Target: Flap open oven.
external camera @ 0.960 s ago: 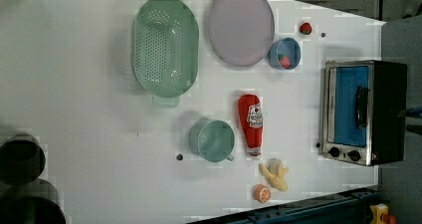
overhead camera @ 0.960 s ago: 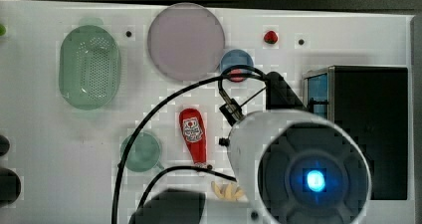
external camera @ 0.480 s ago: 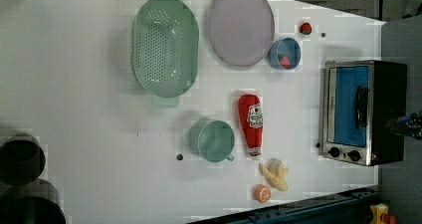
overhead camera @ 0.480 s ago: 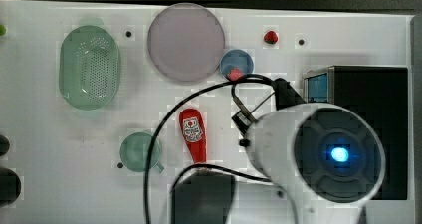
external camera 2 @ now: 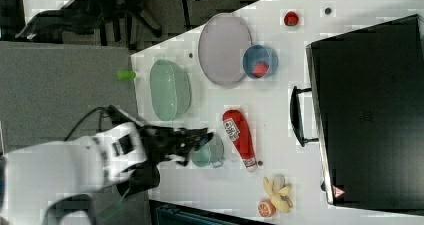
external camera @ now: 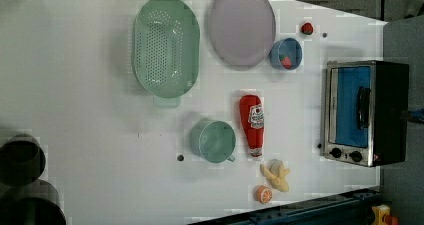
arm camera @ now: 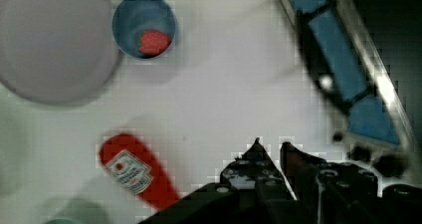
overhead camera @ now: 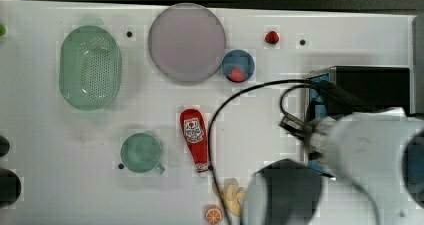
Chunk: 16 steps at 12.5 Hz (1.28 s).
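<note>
The oven (external camera: 390, 112) stands at the left view's right edge with a black top (overhead camera: 372, 87) and a silver frame. Its blue flap door (external camera: 350, 105) is shut, and the bar handle (external camera 2: 299, 116) juts out in front of it. My gripper (arm camera: 271, 147) hovers over the white table just in front of the door (arm camera: 338, 59) and its knobs. The two dark fingertips (arm camera: 256, 143) stand close together, with a narrow strip of table showing between them and nothing held. My white arm (overhead camera: 370, 150) covers the oven's front in the top view.
A red ketchup bottle (overhead camera: 194, 137), green mug (overhead camera: 141, 152), green colander (overhead camera: 90, 67), purple plate (overhead camera: 186, 42) and blue bowl (overhead camera: 237, 66) lie on the table. A banana (overhead camera: 232, 195) and an orange slice (overhead camera: 213, 215) sit near its edge. A black cable (overhead camera: 220, 115) loops above the table.
My arm has swung toward the top view's right, over the oven's front. The fingers have drawn closer together. The oven door has stayed shut.
</note>
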Tool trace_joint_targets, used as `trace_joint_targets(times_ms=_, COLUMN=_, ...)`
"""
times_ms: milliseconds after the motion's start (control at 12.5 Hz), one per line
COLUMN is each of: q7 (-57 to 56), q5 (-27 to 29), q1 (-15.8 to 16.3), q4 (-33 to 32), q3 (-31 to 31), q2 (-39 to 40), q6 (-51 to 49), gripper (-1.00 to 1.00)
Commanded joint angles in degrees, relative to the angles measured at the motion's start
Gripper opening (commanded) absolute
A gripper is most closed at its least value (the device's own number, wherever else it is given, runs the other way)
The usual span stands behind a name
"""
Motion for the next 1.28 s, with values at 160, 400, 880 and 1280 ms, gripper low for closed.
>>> trace_joint_targets(times_ms=160, q7=-30.1, q5=0.5, q1=-2.0, q4=-2.8, q3=-5.6, q2=5.3, q6=7.7, gripper=-0.65)
trace_joint_targets(times_ms=400, q7=-32.4, q5=0.5, q1=-2.2, q4=-4.4, q3=-8.1, q2=9.9, q6=14.6, gripper=-0.65)
trace_joint_targets(times_ms=880, q7=-32.4, q5=0.5, q1=-2.7, q4=-7.8, q3=-8.8, q2=17.8, q6=27.1, gripper=-0.65)
trace_joint_targets(times_ms=1280, q7=-32.4, q5=0.5, q1=-2.4, q4=-9.1, q3=-8.4, q2=21.7, q6=31.9, gripper=-0.65)
